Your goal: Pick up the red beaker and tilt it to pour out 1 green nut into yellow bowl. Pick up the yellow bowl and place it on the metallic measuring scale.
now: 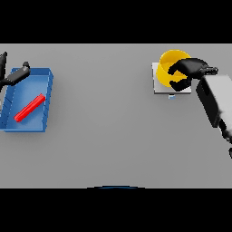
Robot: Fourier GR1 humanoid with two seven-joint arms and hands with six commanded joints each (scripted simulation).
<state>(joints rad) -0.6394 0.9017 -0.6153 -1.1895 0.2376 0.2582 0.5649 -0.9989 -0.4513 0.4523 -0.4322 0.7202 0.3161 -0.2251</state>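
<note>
Your right hand (188, 71) sits at the far right of the table, its dark fingers (176, 69) and thumb curled round the near-right rim of the yellow bowl (166, 63), so it is holding the bowl. The white and grey forearm (216, 97) runs back from it toward the right edge. The bowl stands upright on the metallic measuring scale (156, 88), a pale square plate whose left and front edges show beneath it; a small bluish mark at the scale's front edge may be its display, though you cannot tell for sure from here. The hand covers part of the bowl's inside, so you cannot tell whether a green nut lies in it.

Well apart, at the far left, your left hand (13, 76) shows over the far left corner of a blue tray (48, 97), fingers stretched out straight and holding nothing. In that tray the red beaker (30, 108) lies on its side, slanting from near-left to far-right, apart from the hand. The grey table (108, 136) lies between the tray and the scale.
</note>
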